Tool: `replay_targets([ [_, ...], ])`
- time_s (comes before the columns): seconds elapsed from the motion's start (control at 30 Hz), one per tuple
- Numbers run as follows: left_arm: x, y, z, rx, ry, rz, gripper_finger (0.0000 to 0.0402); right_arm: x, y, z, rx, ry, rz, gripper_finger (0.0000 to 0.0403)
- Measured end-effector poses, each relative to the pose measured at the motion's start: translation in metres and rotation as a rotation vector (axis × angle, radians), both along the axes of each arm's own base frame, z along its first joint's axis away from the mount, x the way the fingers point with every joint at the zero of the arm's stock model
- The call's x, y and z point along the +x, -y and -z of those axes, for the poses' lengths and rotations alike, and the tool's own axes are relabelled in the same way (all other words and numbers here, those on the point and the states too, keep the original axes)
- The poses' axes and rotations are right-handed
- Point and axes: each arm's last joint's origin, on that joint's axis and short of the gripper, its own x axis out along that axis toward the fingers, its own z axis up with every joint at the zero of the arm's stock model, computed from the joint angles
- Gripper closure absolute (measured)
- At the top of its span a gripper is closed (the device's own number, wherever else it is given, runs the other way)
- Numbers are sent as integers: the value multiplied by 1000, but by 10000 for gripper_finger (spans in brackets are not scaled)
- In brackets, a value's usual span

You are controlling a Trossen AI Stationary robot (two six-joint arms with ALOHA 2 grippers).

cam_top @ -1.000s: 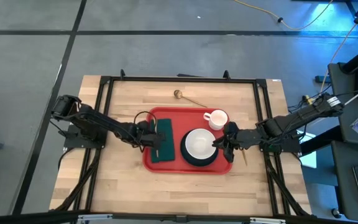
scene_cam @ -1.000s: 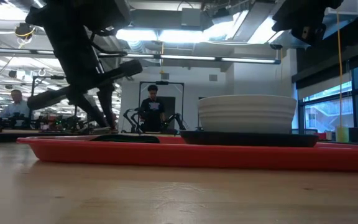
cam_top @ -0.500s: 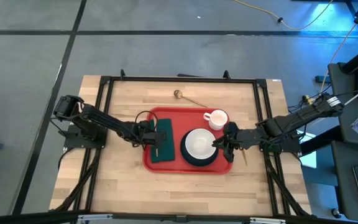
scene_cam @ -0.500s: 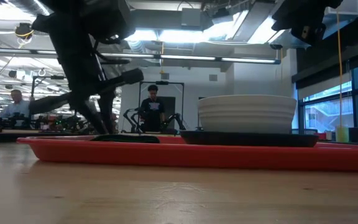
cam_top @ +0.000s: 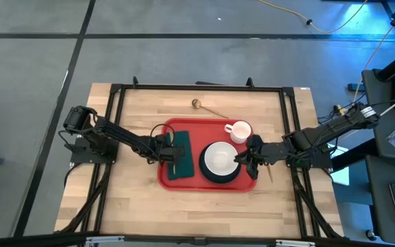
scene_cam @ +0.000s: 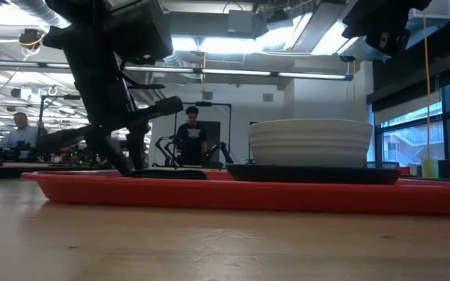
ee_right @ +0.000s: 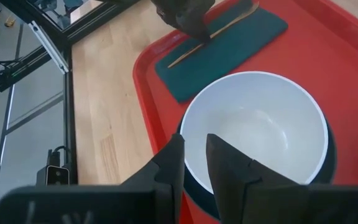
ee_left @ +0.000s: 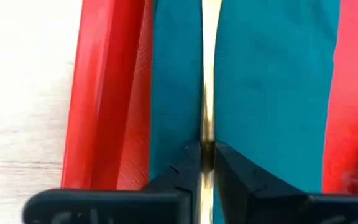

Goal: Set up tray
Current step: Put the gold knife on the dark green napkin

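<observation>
Tray (cam_top: 190, 180) unmoved, left claw (cam_top: 172, 152) now lower, fingers loosely around gold utensil (ee_left: 207, 93) on green cloth (cam_top: 180, 154).

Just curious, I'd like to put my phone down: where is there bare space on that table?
The wooden table is bare along the near edge and on the far left corner. The red tray is crowded: green cloth, bowl, cup, both grippers.

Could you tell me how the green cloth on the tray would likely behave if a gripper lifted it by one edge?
The green cloth lies flat in the tray, so it probably droops when lifted. It looks thin, likely light. The gold utensil on it would probably slide off.
</observation>
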Motion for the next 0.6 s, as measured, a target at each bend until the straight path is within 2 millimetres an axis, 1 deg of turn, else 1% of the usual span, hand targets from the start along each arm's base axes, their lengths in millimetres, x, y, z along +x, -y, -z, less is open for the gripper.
replay_targets([
  [0.13,0,0,0,-2,2,0,332,0,0,0,3,-1,-3,332],
  [0.27,0,0,0,-3,2,5,309,0,-1,0,11,-5,-16,332],
  [0.43,1,1,0,-11,-1,13,289,0,-1,0,10,-5,-17,332],
  [0.6,0,1,-1,-16,0,15,277,0,-1,0,9,-6,-18,332],
])
